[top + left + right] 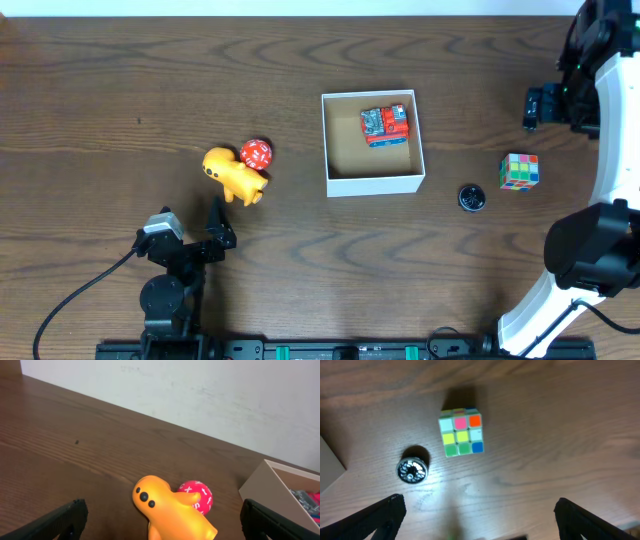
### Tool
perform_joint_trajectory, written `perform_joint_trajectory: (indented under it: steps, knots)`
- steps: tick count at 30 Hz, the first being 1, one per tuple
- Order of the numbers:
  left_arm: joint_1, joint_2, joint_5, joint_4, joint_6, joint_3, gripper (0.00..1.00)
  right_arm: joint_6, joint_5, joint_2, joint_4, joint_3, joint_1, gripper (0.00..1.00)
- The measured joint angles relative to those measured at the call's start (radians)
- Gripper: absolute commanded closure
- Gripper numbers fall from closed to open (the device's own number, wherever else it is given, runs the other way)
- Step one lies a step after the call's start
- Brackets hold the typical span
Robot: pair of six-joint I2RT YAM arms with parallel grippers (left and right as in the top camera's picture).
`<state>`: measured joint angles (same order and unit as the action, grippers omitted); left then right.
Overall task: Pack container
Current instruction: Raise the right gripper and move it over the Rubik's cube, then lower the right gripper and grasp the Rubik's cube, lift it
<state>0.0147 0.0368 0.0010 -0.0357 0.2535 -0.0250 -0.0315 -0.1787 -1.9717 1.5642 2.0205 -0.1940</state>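
My left gripper gaped empty with the yellow rubber animal toy just ahead, my right gripper likewise facing the multicoloured plastic puzzle cube, only the right, I judged, lined up for picking.

Yellow toy on dark worktop, red ball just behind; container corner at right; left end effector spread wide.

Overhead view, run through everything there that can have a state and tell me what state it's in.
Container, open-topped, upright, one toy inside.
Red and blue toy, packed, in the container's far right part.
Yellow toy, unpacked, lying on the table.
Red ball, unpacked, beside the yellow toy.
Puzzle cube, unpacked, scrambled.
Black disc, unpacked, on the table.
Left gripper, open, empty.
Right gripper, open, empty.
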Motion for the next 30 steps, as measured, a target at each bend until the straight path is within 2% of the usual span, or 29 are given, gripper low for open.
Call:
perform_joint_trajectory:
  steps: [15, 30]
  knots:
    - [0.0, 0.0, 0.0, 0.0, 0.0, 0.0, 0.02, 0.106, 0.027, 0.0, -0.299, -0.386, -0.008, 0.01]
    - [0.0, 0.0, 0.0, 0.0, 0.0, 0.0, 0.02, 0.206, 0.052, 0.0, -0.578, -0.564, -0.039, 0.01]
